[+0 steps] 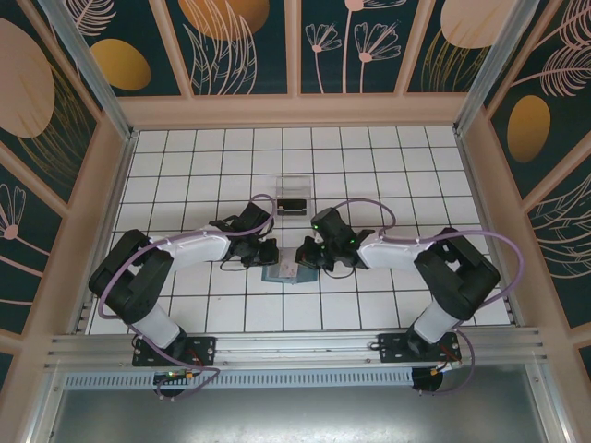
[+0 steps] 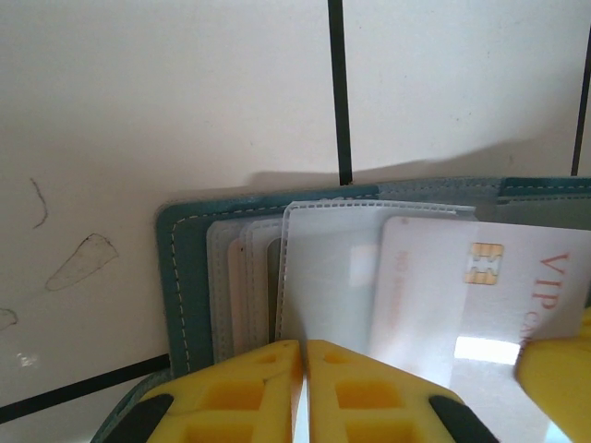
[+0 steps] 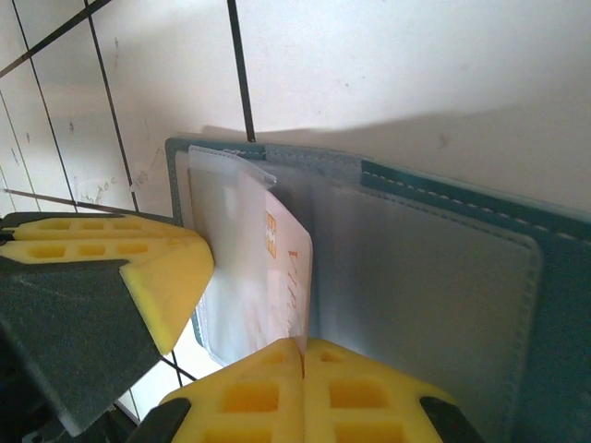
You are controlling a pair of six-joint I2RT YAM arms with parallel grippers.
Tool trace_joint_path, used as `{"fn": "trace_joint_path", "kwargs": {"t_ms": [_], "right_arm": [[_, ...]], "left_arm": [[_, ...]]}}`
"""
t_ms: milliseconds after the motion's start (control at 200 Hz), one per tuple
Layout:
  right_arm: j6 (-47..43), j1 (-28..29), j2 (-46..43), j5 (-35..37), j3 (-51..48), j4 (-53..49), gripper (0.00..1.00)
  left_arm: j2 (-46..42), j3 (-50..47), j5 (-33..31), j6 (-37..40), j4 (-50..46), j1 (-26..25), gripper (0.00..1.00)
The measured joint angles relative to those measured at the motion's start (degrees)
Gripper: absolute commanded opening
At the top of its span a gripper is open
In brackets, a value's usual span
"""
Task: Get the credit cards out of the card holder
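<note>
The left gripper (image 2: 302, 367) is pressing its jaws together on the wallet (image 2: 185, 277), at a clear sleeve. The right gripper (image 3: 302, 367) is clamping the edge of the white card (image 3: 284, 268), which is sticking partly out of its sleeve. The wallet is lying open on the tiled table (image 1: 369, 166), between the two arms.

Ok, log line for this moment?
left gripper shut on wallet | right gripper shut on white card | card not yet free of wallet
</note>
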Motion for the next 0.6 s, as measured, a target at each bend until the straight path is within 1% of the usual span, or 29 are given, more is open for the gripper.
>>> {"fn": "trace_joint_path", "kwargs": {"t_ms": [470,601], "right_arm": [[-4.44,-0.35,-9.46,6.38,-0.28,-8.63,0.05],[-7.1,-0.37,-11.87,8.13,-0.28,-9.55,0.03]], "left_arm": [[-1.36,-0.52,-1.07,-0.04,-1.42,-0.11,0.13],[-2.29,-1.03,-1.42,-0.26,-1.86,-0.11,0.17]]}}
